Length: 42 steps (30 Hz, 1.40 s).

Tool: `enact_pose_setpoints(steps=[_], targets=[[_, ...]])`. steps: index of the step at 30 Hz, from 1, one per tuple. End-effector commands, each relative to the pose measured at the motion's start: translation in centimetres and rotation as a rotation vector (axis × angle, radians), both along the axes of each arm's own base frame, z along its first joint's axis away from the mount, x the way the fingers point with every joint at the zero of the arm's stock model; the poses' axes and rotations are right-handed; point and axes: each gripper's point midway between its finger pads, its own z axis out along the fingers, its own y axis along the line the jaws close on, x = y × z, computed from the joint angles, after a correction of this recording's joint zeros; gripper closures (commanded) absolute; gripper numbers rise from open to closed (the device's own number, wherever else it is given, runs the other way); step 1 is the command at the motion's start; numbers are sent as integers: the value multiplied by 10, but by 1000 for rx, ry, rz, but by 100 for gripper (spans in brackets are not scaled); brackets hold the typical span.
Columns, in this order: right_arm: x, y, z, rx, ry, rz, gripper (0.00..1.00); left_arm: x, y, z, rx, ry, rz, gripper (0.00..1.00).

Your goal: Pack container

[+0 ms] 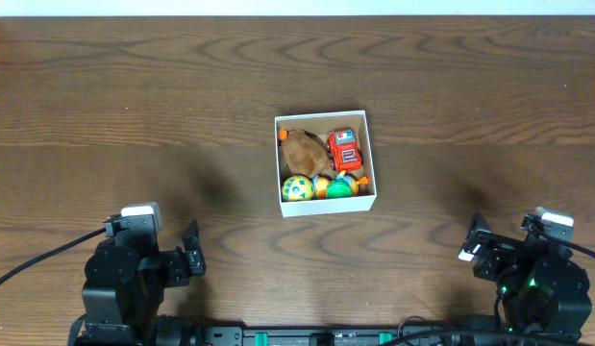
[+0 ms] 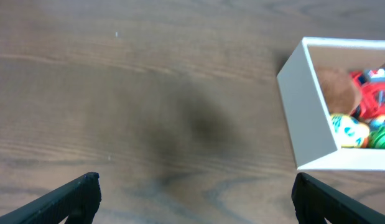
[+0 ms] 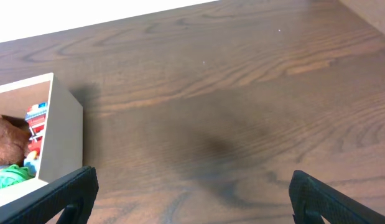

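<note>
The container (image 1: pixel 367 131) is a square white box at the table's centre. It holds a brown plush toy (image 1: pixel 303 150), a red toy car (image 1: pixel 345 149), a yellow ball (image 1: pixel 297 187), a green ball (image 1: pixel 339 189) and small orange pieces. It shows at the right in the left wrist view (image 2: pixel 304 106) and at the left in the right wrist view (image 3: pixel 63 137). My left gripper (image 2: pixel 192 196) is open and empty at the front left (image 1: pixel 186 258). My right gripper (image 3: pixel 192 193) is open and empty at the front right (image 1: pixel 477 245).
The dark wooden table (image 1: pixel 134 115) surrounds the box on all sides. A cable runs off the left gripper towards the left edge. A white wall strip (image 1: pixel 297 6) lies beyond the table's far edge.
</note>
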Motion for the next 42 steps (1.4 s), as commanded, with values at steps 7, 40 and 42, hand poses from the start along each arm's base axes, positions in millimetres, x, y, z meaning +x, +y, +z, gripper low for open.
enact_pose_setpoints(steps=[7,40,42], targets=[[-12,2,-20,12,90,2,1,0,4,-4,11,18,22,2],[42,56,-45,-201,-321,397,1,0,4,-4,11,18,22,2],[51,56,-43,-215,-391,389,1,0,4,-4,11,18,22,2]])
